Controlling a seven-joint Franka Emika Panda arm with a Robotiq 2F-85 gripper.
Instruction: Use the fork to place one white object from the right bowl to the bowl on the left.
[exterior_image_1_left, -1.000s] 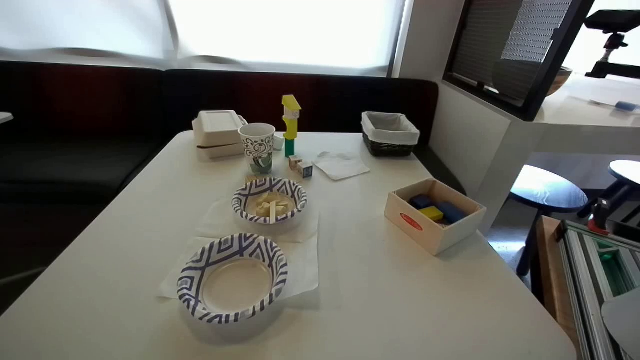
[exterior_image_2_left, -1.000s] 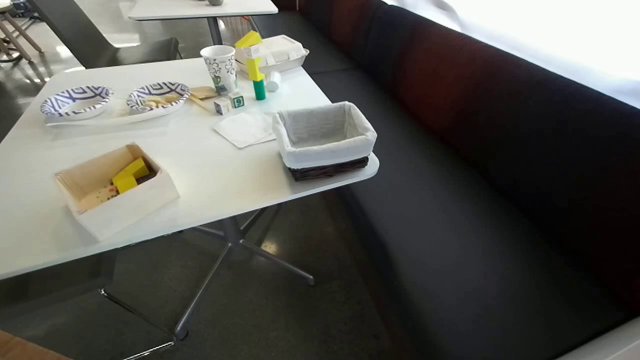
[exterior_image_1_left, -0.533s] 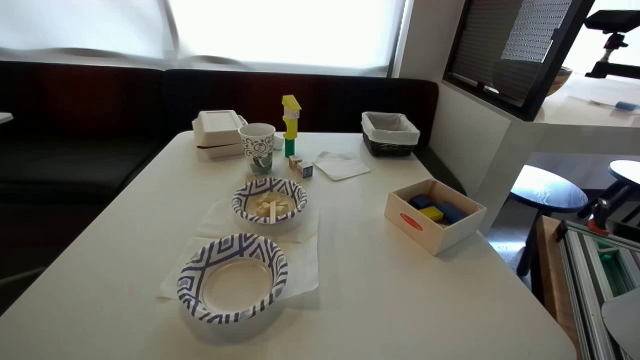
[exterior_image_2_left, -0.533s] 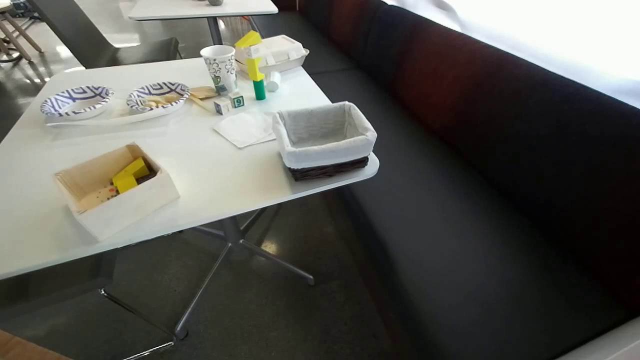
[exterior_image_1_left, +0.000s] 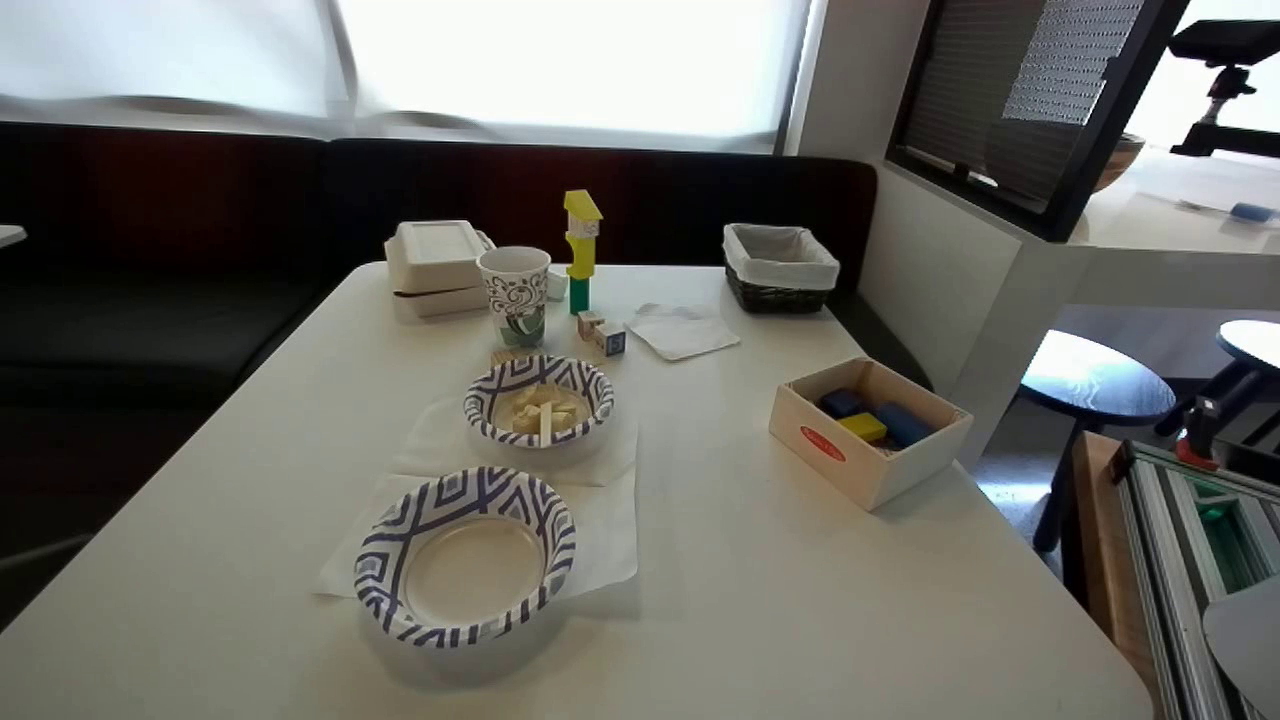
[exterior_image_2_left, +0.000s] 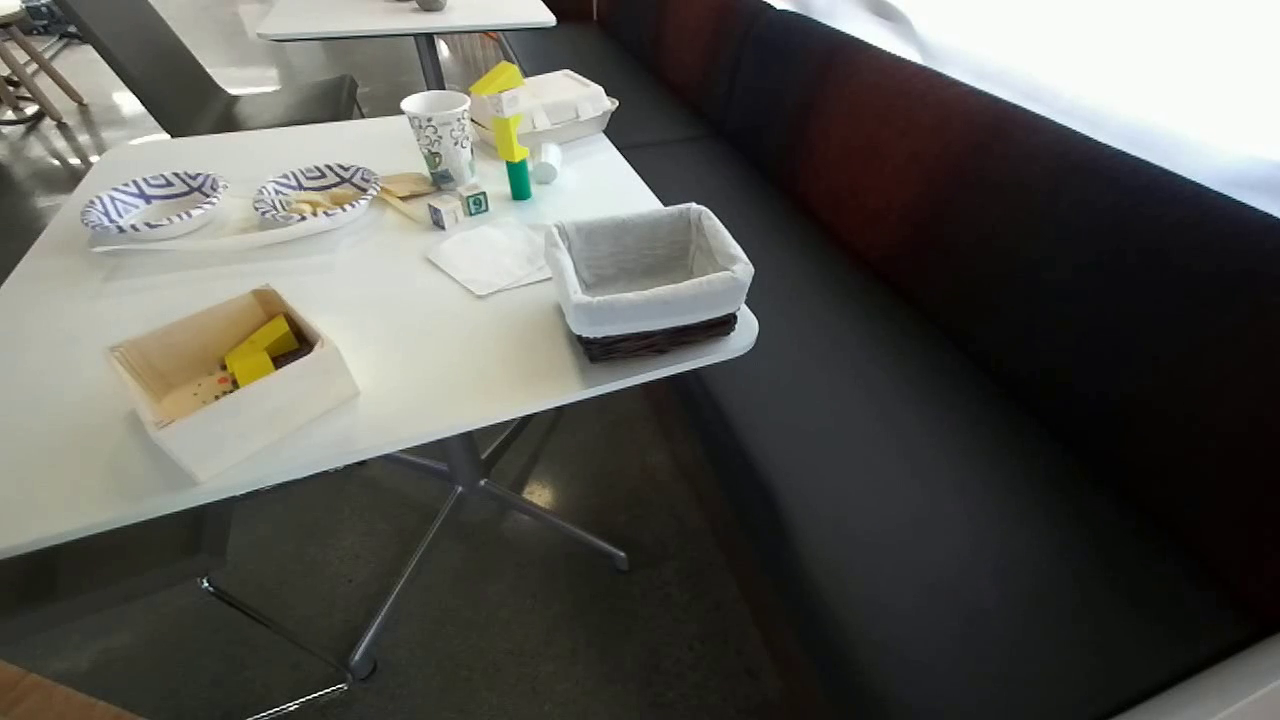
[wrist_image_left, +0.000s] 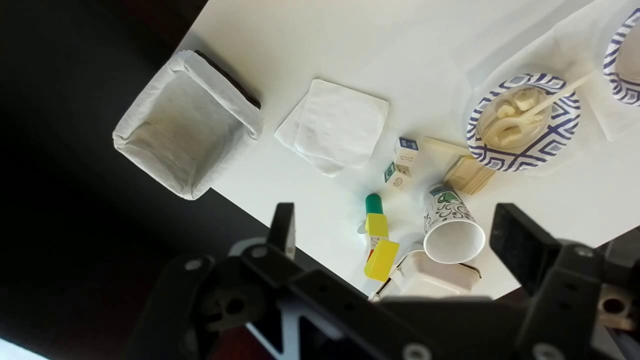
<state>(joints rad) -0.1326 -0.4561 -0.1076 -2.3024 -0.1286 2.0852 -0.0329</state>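
White tabletop (exterior_image_2_left: 420, 330): cross high, fingers (wrist_image_left: 522, 242) spread, holding nothing. In an exterior view the basket (exterior_image_2_left: 655, 312) stands right, left bowl (exterior_image_2_left: 140, 195) and right bowl (exterior_image_2_left: 320, 180) far left. Right of both, paper cup (exterior_image_2_left: 440, 140) and block tower (exterior_image_2_left: 511, 138) could topple under a low reach. The fork (wrist_image_left: 550, 101), tines unclear, lies in the right bowl: pinch its handle before lifting one white piece (wrist_image_left: 526, 99).

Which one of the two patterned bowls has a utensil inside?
The bowl nearer the cup: a pale utensil lies in it, handle across the rim. The other bowl has no utensil.
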